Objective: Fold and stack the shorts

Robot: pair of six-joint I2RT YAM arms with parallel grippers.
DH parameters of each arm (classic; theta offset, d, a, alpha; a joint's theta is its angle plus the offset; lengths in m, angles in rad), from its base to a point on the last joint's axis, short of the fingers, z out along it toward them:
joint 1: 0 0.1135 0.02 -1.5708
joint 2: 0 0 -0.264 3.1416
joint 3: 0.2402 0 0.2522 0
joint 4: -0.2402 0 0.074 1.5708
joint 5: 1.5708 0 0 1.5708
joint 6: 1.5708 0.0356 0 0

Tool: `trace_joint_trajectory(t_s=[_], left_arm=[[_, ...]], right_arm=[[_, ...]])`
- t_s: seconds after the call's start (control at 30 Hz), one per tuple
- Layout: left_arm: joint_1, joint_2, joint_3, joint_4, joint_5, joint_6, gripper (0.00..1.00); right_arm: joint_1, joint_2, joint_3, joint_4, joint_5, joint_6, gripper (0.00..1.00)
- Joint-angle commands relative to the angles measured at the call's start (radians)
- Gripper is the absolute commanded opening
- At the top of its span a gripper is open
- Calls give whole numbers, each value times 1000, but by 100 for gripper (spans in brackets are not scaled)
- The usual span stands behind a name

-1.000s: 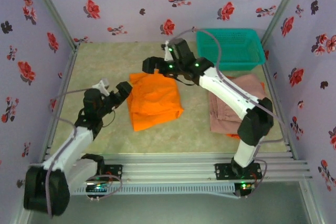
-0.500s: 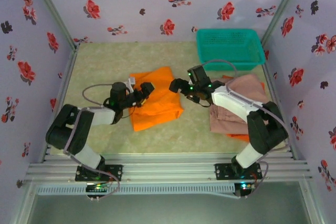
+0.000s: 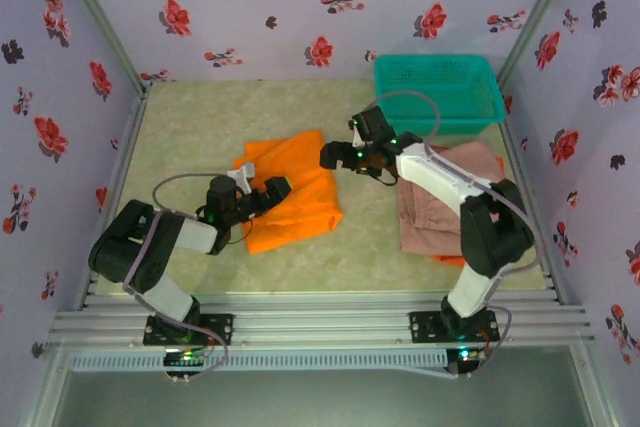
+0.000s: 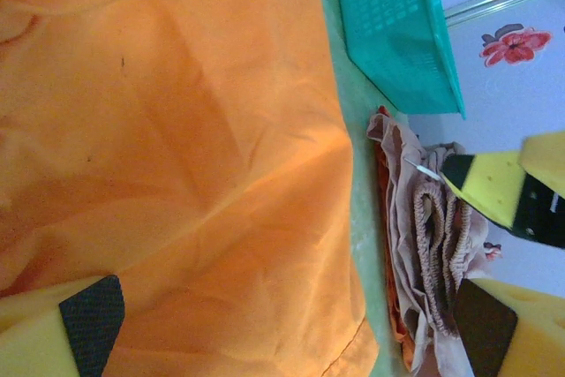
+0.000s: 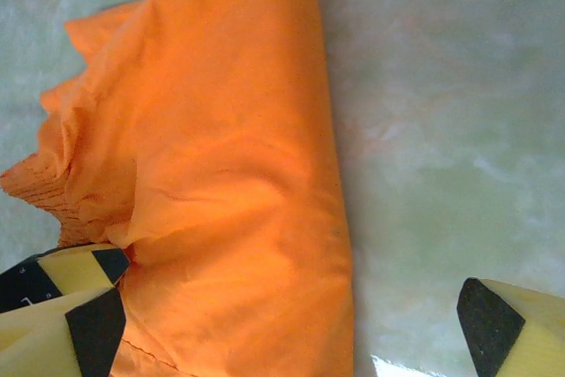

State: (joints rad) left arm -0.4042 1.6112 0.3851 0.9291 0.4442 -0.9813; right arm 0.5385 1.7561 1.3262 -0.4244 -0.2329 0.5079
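Floral-papered walls box in a pale green bench [image 3: 200, 127]. Orange shorts [image 3: 300, 182], roughly folded, lie mid-bench with their long axis running near-to-far at a slight tilt. Left end effector [image 3: 265, 189] sits over their left edge, jaws spread wide, nothing gripped. Right end effector [image 3: 337, 154] is at the far right corner, likewise released, with cloth lying below its fingers (neither pad [image 5: 93, 324] touches it). Pink-beige shorts [image 3: 445, 197] rest on another orange pair [image 3: 445, 259], just right of the loose pair. Judgement: the pile lies rightward, so the right arm is nearer for carrying the shorts across, though both flank them now.
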Motion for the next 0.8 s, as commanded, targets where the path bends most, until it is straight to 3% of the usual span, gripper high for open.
trace_joint_trajectory(t_s=[0.0,0.33,0.77], left_arm=[[3,15,-51,-138,-61,38,99],[3,-5,-71,-136,-73,38,99],[3,-9,-72,-138,-82,43,99]], right_arm=[[-9,100,77,-67,-96,-77,99],[-8,295,137,12,-182,-27,90],[49,355,123,164,-286,74,77]])
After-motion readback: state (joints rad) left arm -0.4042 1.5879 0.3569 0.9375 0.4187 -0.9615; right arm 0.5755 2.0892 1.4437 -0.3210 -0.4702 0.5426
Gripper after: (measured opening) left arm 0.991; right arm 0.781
